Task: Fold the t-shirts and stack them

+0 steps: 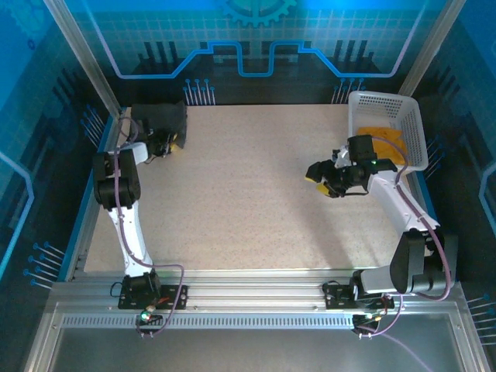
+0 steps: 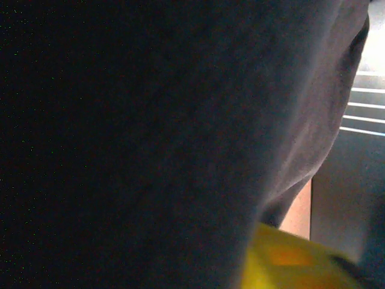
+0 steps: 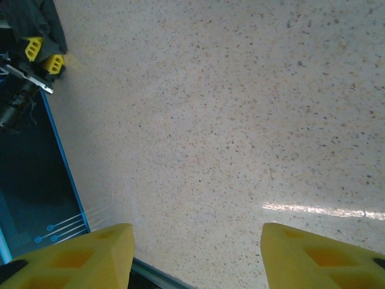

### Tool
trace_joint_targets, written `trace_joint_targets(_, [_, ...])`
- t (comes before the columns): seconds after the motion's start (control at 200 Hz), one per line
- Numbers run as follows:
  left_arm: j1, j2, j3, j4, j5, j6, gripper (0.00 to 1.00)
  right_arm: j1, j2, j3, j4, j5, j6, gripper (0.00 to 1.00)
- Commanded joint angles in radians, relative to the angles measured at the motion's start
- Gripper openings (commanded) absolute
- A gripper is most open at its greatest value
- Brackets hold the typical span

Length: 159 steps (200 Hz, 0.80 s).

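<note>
Plain dark charcoal-grey cloth t-shirt [image 1: 159,120], orange-yellow cloth t-shirt [image 1: 384,139] in white plastic lattice basket [image 1: 370,108], beige tabletop [image 1: 248,201] speckled with fine dark flecks, bright yellow fingertips [image 3: 78,259] on right gripper [image 3: 195,241], blue backdrop [image 1: 248,46] with glowing circuit lines

No words, labels, brand names or numbers can be read on any surface; the one sign-like mark is a blue gear emblem [image 1: 257,9] on the backdrop panel [image 1: 349,39], above the far edge of the table [image 1: 248,201]; below the emblem, on the same panel, run blue circuit-style lines [image 1: 256,66], and they carry no letters or digits.
</note>
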<state>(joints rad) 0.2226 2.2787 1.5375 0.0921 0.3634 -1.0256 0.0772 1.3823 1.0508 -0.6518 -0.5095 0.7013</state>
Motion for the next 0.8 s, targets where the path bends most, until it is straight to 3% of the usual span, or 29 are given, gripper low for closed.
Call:
trace_joint_targets(0.0, [-0.018,-0.121,-0.065,-0.018,-0.023,0.024,0.73,0.018,-0.015,0.037,0.044,0.006,-0.029,0.60])
trace_joint_targets(0.055, [-0.029,-0.216,-0.146,-0.002,-0.056,-0.006,0.81,0.019,-0.033,0.039,0.048,0.051,-0.034,0.62])
trace_joint_targets(0.09, [-0.036,-0.278,-0.208,0.028,-0.069,-0.032,0.97,0.020,-0.049,0.038,0.053,0.078,-0.037,0.63])
trace_joint_targets(0.19, [-0.077,-0.474,-0.355,0.040,-0.120,-0.089,0.99,0.022,-0.096,0.038,0.065,0.162,-0.042,0.69])
trace_joint_targets(0.2, [-0.082,-0.495,-0.365,0.034,-0.126,-0.091,0.99,0.023,-0.100,0.037,0.066,0.170,-0.041,0.74])
trace_joint_targets(0.22, [-0.092,-0.535,-0.388,0.018,-0.138,-0.097,0.99,0.023,-0.110,0.038,0.066,0.188,-0.039,0.97])
trace_joint_targets(0.235, [-0.101,-0.565,-0.404,0.004,-0.150,-0.100,0.99,0.023,-0.117,0.040,0.064,0.201,-0.038,1.00])
trace_joint_targets(0.355, [-0.173,-0.788,-0.516,-0.141,-0.253,-0.111,0.99,0.024,-0.172,0.047,0.002,0.359,-0.027,1.00])
trace_joint_targets(0.52, [-0.251,-1.061,-0.629,-0.333,-0.406,0.047,0.99,0.035,-0.277,0.032,-0.058,0.618,-0.080,1.00])
trace_joint_targets(0.6, [-0.316,-1.194,-0.664,-0.453,-0.615,0.134,0.99,0.046,-0.291,0.020,-0.077,0.775,-0.118,1.00])
trace_joint_targets(0.67, [-0.463,-1.268,-0.678,-0.606,-1.039,0.191,0.99,0.038,-0.326,-0.070,0.053,0.801,-0.231,1.00])
trace_joint_targets(0.7, [-0.511,-1.293,-0.705,-0.626,-1.166,0.239,0.99,0.039,-0.346,-0.125,0.123,0.839,-0.256,1.00])
trace_joint_targets(0.74, [-0.537,-1.330,-0.758,-0.600,-1.244,0.343,0.99,0.047,-0.373,-0.222,0.245,0.895,-0.304,1.00])
trace_joint_targets(0.79, [-0.538,-1.385,-0.867,-0.452,-1.224,0.548,0.99,0.054,-0.392,-0.345,0.421,0.937,-0.389,1.00])
